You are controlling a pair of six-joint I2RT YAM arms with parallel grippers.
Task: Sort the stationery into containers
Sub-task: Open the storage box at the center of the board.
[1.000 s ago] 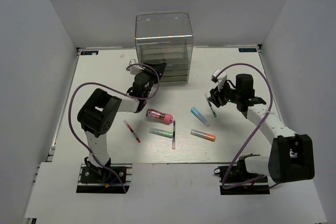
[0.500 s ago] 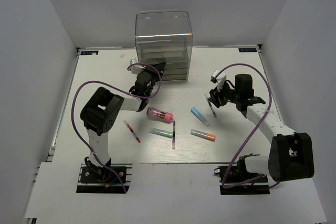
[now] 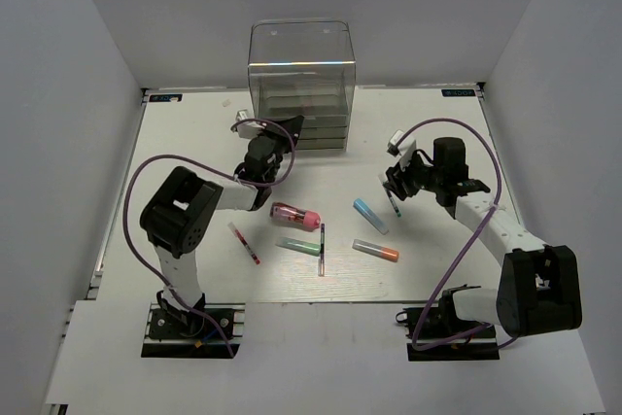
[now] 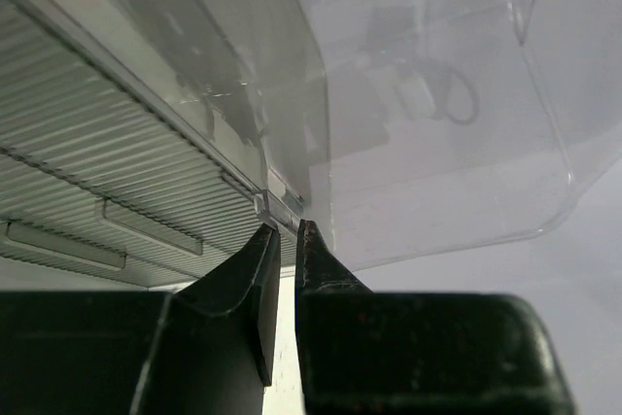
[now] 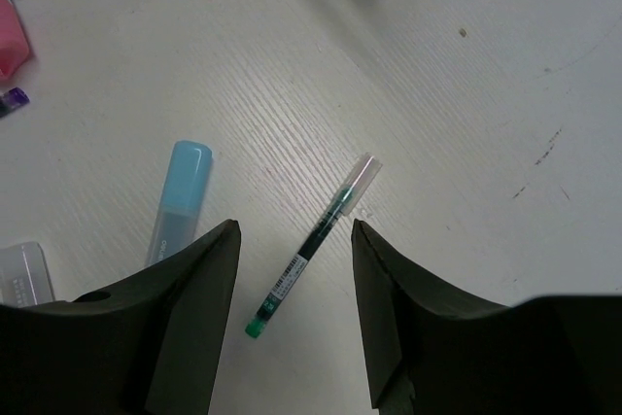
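A white table (image 3: 194, 133) with faint scuff marks (image 5: 544, 148) sits between plain pale walls (image 3: 78, 46).

Glossy clear plastic box (image 4: 437, 94) with ribbed, grey-tinted drawers (image 4: 97, 201), right ahead of the left gripper's (image 4: 287, 230) matt black fingers (image 4: 233, 289). Under the right gripper (image 5: 294, 227), a matt, finely grained white table (image 5: 466, 143).

The clear drawer box (image 3: 301, 80) stands far back (drawers stacked); pink tube (image 3: 295, 214), markers (image 3: 369, 215), pens (image 3: 244, 243) lie scattered nearer.

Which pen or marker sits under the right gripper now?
The thin dark pen with green end and clear cap, framed between the open fingers of the right gripper; the light-blue marker lies beside it.
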